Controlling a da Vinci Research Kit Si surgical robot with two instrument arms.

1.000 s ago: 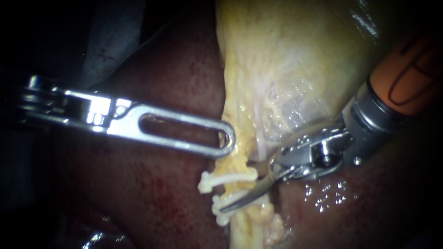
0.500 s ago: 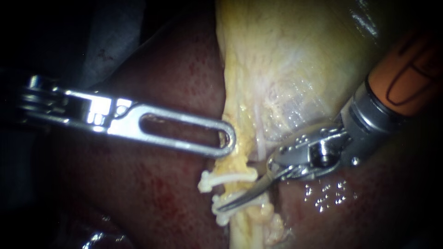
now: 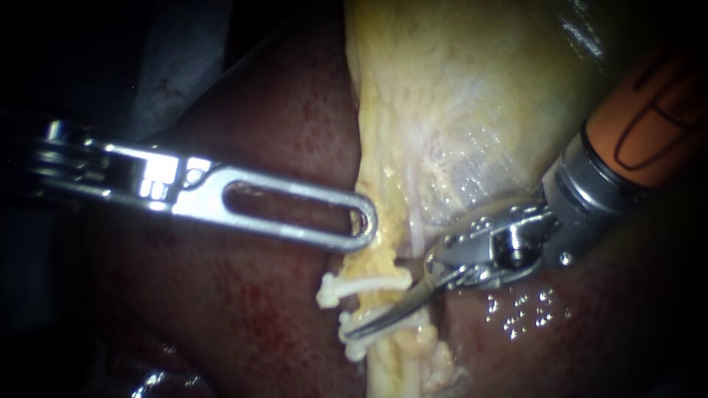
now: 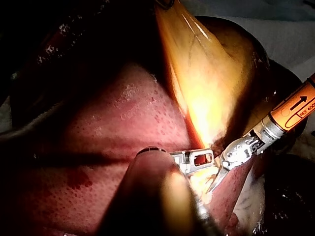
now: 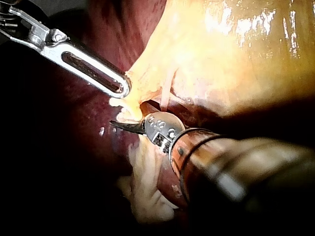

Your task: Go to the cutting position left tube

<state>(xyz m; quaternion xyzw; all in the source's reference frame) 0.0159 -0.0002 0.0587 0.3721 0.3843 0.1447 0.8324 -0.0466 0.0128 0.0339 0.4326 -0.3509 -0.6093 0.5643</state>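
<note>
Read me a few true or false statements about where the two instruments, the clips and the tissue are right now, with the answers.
1. The right instrument reaches the white clips on the tube with its tip. True.
2. The two instruments touch each other. False: tissue shows between them.
3. The left instrument has its tip at the edge of the gallbladder. True.
4. The liver is pale yellow. False: it is dark red; the gallbladder is the pale yellow one.

- Surgical robotics lab: a dark red liver (image 3: 243, 295) and a pale yellow gallbladder (image 3: 472, 88) lie lit at close range.
- The steel left instrument (image 3: 360, 221) is above, and the orange-collared right instrument (image 3: 369, 326) at, white clips (image 3: 361, 284) on a tube.
</note>
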